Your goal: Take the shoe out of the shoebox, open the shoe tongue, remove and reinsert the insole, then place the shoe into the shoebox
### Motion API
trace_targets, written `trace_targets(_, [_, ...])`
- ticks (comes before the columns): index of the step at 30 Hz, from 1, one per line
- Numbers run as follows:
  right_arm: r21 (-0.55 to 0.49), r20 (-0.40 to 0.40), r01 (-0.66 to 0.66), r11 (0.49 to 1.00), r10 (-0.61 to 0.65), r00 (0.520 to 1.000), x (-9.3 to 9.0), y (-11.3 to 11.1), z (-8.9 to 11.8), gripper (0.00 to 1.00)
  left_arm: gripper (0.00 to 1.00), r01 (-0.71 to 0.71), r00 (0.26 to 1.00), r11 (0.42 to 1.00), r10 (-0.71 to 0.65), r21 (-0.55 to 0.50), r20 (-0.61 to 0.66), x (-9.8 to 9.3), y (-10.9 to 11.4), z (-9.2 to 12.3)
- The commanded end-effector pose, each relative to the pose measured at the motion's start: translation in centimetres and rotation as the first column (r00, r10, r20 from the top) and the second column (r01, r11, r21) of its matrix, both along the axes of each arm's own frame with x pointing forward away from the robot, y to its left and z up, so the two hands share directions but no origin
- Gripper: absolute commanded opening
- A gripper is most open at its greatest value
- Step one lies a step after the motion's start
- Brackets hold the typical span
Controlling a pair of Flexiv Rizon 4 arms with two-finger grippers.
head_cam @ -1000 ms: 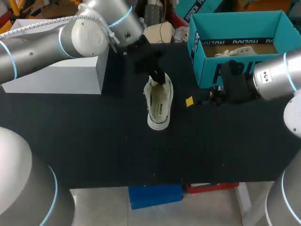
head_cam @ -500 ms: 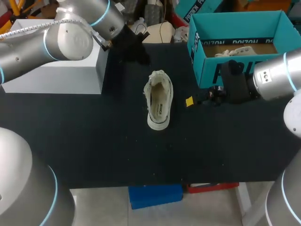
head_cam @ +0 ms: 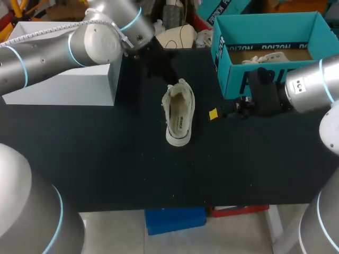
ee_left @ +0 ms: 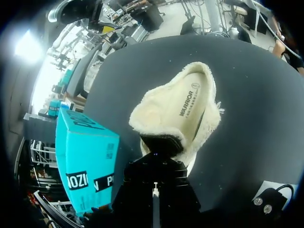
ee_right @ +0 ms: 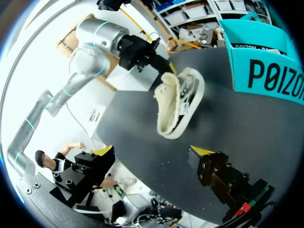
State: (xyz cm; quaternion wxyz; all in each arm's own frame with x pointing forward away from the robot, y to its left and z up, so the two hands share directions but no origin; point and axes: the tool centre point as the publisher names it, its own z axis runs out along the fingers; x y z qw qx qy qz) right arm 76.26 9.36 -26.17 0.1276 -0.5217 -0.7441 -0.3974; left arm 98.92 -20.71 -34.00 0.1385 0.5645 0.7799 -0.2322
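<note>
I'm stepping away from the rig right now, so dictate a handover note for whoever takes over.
Left gripper: close by one end of the shoe; shut.
Right gripper: open, empty, beside the shoebox.
Shoe: upright mid-table, insole inside.
Done: shoe taken out.
Unclear: whether the insole step is finished.
Left: at least placing the shoe into the shoebox.

I see bold black lettering on the shoebox [head_cam: 235, 79] front wall, and a small printed word on the insole [head_cam: 180, 119] beside the shoebox.
</note>
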Motion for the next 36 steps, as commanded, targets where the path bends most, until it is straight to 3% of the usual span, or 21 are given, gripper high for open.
trace_targets(1, [-0.001, -0.002, 0.000, 1.000, 0.000, 1.000, 0.0, 0.0, 0.0, 1.00, 0.00, 0.021, 1.000, 1.000, -0.021, 0.008, -0.017, -1.6, 0.4, 0.0])
trace_targets(11, [-0.001, -0.002, 0.000, 1.000, 0.000, 1.000, 0.0, 0.0, 0.0, 1.00, 0.00, 0.062, 0.997, 0.997, -0.059, 0.052, -0.049, -5.4, 1.6, -2.0])
trace_targets(15, [-0.001, -0.002, 0.000, 1.000, 0.000, 1.000, 0.0, 0.0, 0.0, 1.00, 0.00, 0.058, 0.997, 0.997, -0.055, 0.053, -0.062, -6.3, 1.8, -1.8])
trace_targets(17, [-0.001, -0.002, 0.000, 1.000, 0.000, 1.000, 0.0, 0.0, 0.0, 1.00, 0.00, 0.005, 0.996, 1.000, -0.003, 0.017, -0.088, -6.7, 2.1, -0.8])
trace_targets(20, [-0.001, -0.002, 0.000, 1.000, 0.000, 1.000, 0.0, 0.0, 0.0, 1.00, 0.00, -0.189, 0.964, 0.981, 0.179, -0.035, -0.195, -7.3, 2.9, 1.0])
trace_targets(21, [-0.001, -0.002, 0.000, 1.000, 0.000, 1.000, 0.0, 0.0, 0.0, 1.00, 0.08, -0.257, 0.939, 0.966, 0.242, -0.031, -0.244, -7.7, 3.4, 1.6])
trace_targets(24, [-0.001, -0.002, 0.000, 1.000, 0.000, 1.000, 0.0, 0.0, 0.0, 1.00, 0.49, -0.412, 0.835, 0.911, 0.391, 0.031, -0.388, -9.6, 4.9, 3.1])
trace_targets(25, [-0.001, -0.002, 0.000, 1.000, 0.000, 1.000, 0.0, 0.0, 0.0, 1.00, 1.00, -0.439, 0.808, 0.896, 0.427, 0.070, -0.406, -10.3, 5.6, 3.4])
trace_targets(29, [-0.001, -0.002, 0.000, 1.000, 0.000, 1.000, 0.0, 0.0, 0.0, 1.00, 1.00, -0.588, 0.658, 0.788, 0.599, 0.186, -0.456, -12.2, 8.3, 4.6])
trace_targets(36, [-0.001, -0.002, 0.000, 1.000, 0.000, 1.000, 0.0, 0.0, 0.0, 1.00, 1.00, -0.741, 0.424, 0.643, 0.671, 0.194, -0.608, -14.8, 12.8, 5.7])
